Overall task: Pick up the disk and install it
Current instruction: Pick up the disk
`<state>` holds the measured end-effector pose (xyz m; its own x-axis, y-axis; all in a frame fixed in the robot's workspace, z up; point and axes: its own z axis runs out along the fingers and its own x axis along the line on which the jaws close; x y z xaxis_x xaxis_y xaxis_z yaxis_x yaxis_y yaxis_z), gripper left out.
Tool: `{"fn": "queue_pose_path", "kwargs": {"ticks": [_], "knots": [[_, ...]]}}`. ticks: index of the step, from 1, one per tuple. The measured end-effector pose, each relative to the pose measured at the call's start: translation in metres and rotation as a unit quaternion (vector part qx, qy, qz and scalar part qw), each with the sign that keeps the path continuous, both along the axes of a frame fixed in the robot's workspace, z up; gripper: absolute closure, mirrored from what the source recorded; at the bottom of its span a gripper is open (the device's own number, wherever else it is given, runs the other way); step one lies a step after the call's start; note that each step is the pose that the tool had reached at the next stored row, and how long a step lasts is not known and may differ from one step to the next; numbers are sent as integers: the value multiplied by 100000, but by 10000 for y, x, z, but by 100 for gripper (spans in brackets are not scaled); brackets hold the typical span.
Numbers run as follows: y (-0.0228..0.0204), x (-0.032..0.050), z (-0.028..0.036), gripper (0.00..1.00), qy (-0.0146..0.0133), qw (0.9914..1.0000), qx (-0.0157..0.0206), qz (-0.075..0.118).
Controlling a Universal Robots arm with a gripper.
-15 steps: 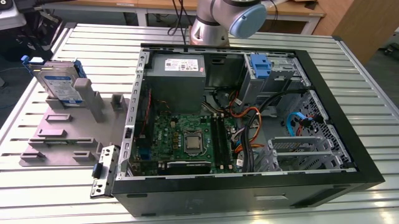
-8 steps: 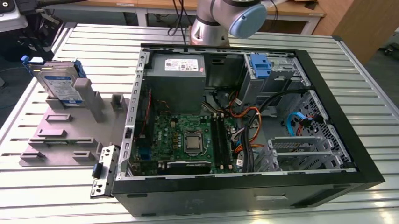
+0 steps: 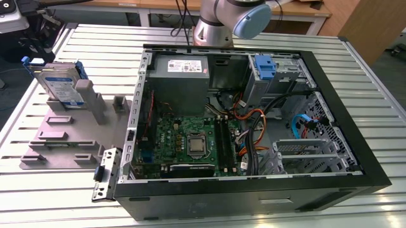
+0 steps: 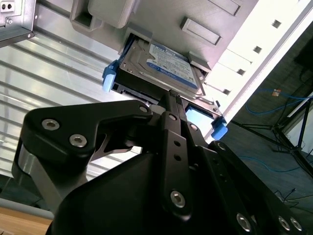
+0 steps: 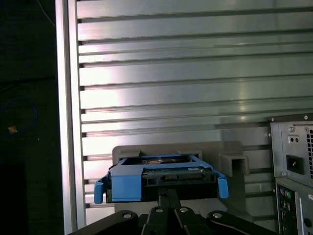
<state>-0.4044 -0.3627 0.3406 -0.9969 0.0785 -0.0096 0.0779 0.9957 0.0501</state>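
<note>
Disk (image 3: 60, 84) stands ungrasped in the grey fixture (image 3: 57, 142) by the table's (image 3: 266, 35) far corner on the exterior view's left; pickup looks pending, and calls for the gripper (image 5: 168, 192), its fingers pressed together, to spread first.

An open computer case (image 3: 374, 175) lies on the slatted table (image 3: 63, 199), toward the exterior view's right edge, with the robot arm (image 3: 222, 19) behind it at the far edge. A holder block (image 3: 57, 142) sits beside the case near the table's opposite edge, and the disk (image 3: 60, 85) stands on edge in a slot at the block's far end. Inside the case, the power supply (image 3: 180, 66) fills the far corner nearest the block, and the motherboard (image 3: 184, 137) lies before it.
</note>
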Motion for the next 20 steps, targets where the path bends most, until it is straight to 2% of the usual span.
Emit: {"fn": "queue_pose_path", "kwargs": {"ticks": [10,16,20], "knots": [[0,0,-1,89,2,100000,-2,193],[0,0,0,89,-4,99961,0,2782],[0,0,7,89,-12,99944,5,3351]]}}
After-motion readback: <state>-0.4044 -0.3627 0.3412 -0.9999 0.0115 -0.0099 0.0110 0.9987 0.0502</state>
